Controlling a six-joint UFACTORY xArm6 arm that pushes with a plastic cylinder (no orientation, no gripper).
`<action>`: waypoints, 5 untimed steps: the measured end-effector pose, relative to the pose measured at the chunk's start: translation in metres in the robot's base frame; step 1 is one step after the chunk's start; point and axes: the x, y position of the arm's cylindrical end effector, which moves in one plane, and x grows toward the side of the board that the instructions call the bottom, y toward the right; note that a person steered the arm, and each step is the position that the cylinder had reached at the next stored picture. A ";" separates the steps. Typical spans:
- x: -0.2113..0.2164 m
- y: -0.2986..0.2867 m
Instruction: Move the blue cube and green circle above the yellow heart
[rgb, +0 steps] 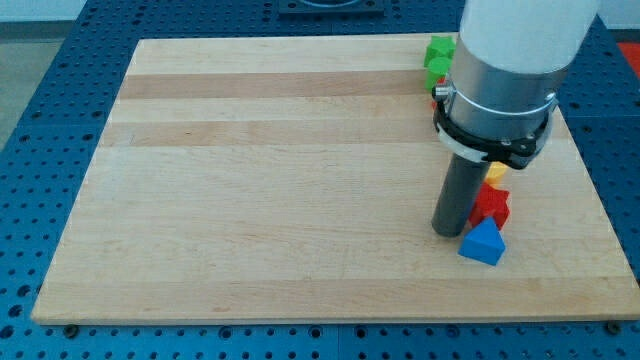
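Observation:
My tip (449, 232) rests on the board at the right, just left of a red star-shaped block (494, 205) and touching or nearly touching the upper left of a blue triangular block (483, 243). A small piece of a yellow block (496, 173) shows just above the red one; its shape cannot be made out. Two green blocks (437, 58) sit near the board's top right, partly behind the arm. The blue cube is hidden behind the arm's body (505, 80).
The wooden board (270, 170) lies on a blue perforated table (30, 120). The blocks form a column along the board's right side. A sliver of red shows below the green blocks at the arm's left edge (437, 91).

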 end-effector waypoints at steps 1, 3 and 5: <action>0.005 0.000; 0.017 0.000; 0.017 0.009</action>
